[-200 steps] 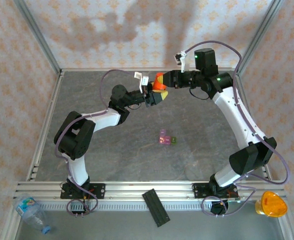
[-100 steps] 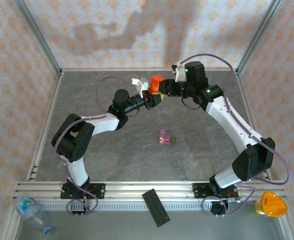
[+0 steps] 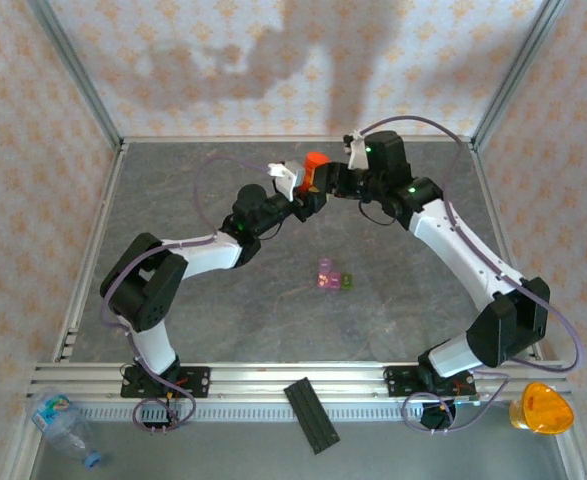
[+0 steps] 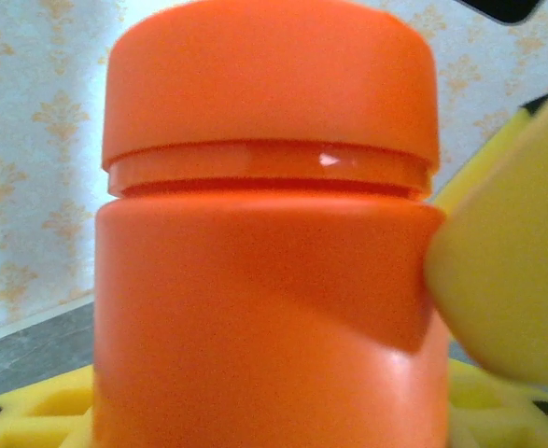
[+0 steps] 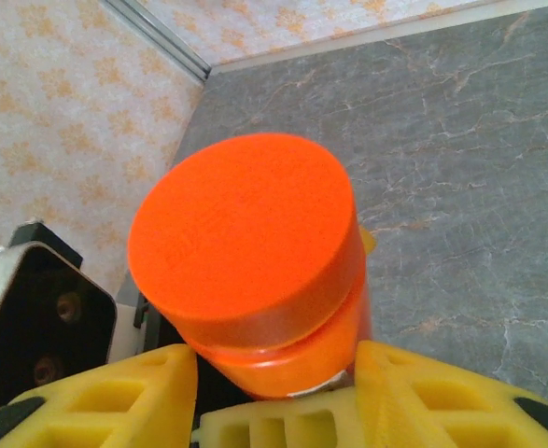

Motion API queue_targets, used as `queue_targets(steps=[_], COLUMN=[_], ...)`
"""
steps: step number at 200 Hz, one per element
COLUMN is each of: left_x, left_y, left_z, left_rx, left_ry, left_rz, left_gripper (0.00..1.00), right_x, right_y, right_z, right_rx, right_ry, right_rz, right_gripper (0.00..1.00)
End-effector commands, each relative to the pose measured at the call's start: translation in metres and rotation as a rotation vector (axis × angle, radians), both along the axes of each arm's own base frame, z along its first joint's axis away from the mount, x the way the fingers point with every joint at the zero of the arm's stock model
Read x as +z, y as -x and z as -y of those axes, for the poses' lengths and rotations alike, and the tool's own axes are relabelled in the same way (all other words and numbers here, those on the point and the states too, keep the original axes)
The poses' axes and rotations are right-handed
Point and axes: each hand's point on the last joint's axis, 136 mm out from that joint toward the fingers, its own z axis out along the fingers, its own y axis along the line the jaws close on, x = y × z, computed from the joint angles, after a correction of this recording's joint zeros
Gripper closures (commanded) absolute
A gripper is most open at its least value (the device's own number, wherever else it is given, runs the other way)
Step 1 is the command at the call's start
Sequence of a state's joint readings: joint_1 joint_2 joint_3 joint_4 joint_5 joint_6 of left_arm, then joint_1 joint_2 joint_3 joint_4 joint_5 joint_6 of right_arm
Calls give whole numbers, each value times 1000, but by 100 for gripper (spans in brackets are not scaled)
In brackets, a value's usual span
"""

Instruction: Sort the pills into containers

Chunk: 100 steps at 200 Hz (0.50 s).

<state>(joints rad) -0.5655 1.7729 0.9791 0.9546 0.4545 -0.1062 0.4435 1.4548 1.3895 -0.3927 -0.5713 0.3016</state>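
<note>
Two hands flank the orange bottle (image 4: 269,233): left hand (image 3: 308,197) grips it, right hand's (image 3: 331,181) hold unclear.

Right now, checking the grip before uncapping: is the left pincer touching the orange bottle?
Touching. Left wrist view: the left pincer presses a yellow finger against the orange bottle, no gap.

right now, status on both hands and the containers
left hand shut on bottle. right hand flanks it under the cap, grip unclear. containers at the front corners, apart from both hands, path to them open.
</note>
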Motion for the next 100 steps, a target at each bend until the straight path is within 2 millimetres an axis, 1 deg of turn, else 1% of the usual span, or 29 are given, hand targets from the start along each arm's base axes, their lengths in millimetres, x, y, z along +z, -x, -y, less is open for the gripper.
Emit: queue_targets(steps=[1,23,39,59,75,100], left_x=[60,68,75,81,79,80], left_y=[29,36,41,47,50,52], left_z=[12,13,12,15,19,22], left_rx=[-132,-240,-318,-404,-444,-484], left_ry=[77,127,182,206,201,207], left_rz=[160,140,118,90,69,49], left_gripper=[100,100,100,100,100,100], right_x=[50,67,78,83,88,90], right_y=[-3,1,4,5,3,2], right_z=[27,36,36,33,28,20], right_rx=[-31,5,41,87,118,169], right_ry=[-29,-36,-33,-9,-14,-24], right_rz=[121,155,173,170,168,151], right_gripper=[51,43,33,24,22,21])
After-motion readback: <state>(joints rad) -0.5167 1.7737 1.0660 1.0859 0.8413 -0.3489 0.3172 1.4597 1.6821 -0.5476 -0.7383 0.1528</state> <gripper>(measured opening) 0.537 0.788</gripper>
